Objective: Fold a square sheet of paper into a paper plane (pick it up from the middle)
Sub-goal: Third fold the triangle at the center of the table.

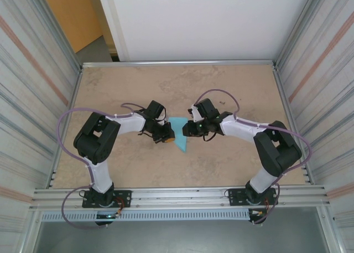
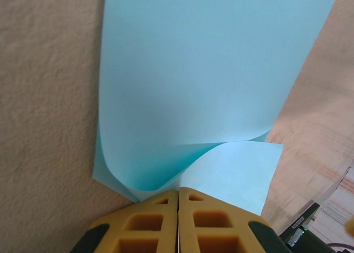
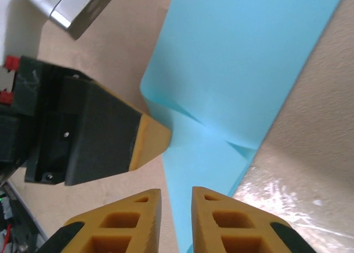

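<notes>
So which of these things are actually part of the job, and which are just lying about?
Part of the job: blue sheet of paper, left gripper pinching it, right gripper.
Just there: table, purple cables, side walls.

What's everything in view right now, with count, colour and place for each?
paper: one, light blue, a flap curled over, mid-table between the grippers
table: one, beige, under the paper
walls: two, ribbed grey, left and right of the table
arms: two, black and white, bolted at the near edge
left gripper: one, yellow fingers, shut on the paper's edge
right gripper: one, yellow fingers, open, at the paper
</notes>
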`<state>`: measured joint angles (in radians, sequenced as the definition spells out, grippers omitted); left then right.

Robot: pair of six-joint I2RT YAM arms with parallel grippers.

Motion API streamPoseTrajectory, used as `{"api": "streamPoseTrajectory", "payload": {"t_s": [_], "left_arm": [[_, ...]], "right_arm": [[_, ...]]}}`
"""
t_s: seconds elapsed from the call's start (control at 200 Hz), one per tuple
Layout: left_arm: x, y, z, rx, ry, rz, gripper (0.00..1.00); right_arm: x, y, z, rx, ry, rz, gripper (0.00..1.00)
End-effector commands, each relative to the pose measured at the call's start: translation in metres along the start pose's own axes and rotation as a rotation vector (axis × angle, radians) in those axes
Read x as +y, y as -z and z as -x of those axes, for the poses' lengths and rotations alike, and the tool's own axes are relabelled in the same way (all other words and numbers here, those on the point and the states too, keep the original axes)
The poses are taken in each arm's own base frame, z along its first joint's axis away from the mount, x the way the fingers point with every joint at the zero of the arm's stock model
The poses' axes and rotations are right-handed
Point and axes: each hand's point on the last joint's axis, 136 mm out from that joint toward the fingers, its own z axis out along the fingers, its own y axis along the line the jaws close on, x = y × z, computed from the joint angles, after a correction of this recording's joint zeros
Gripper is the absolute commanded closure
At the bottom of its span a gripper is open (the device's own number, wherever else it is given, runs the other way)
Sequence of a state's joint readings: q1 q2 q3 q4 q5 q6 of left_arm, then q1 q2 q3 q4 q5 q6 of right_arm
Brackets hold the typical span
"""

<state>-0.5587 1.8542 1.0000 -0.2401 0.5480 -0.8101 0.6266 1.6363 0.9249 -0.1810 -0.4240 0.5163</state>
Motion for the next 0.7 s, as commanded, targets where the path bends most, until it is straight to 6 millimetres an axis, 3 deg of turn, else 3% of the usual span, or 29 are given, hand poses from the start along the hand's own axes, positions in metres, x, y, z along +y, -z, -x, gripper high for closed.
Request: {"api": "streamPoseTrajectory", "payload": {"t_s": [0.0, 0.12, 0.326, 0.697], "left_arm": [[0.022, -0.004, -0.008, 0.01, 0.04, 0.088, 0.92], [0.022, -0.004, -0.008, 0.009, 0.045, 0.089, 0.92], [0.02, -0.003, -0.007, 0.01, 0.044, 0.081, 0.92], [0.022, -0.004, -0.009, 0.015, 0.046, 0.083, 0.92]], "right_arm": [[0.023, -0.003, -0.016, 0.062, 0.031, 0.058, 0.83], [0.03, -0.016, -0.028, 0.11, 0.049, 0.066, 0.88], [0.026, -0.032, -0.036, 0.146, 0.039, 0.063, 0.9], [0.015, -0.042, -0.039, 0.166, 0.033, 0.028, 0.91]]}}
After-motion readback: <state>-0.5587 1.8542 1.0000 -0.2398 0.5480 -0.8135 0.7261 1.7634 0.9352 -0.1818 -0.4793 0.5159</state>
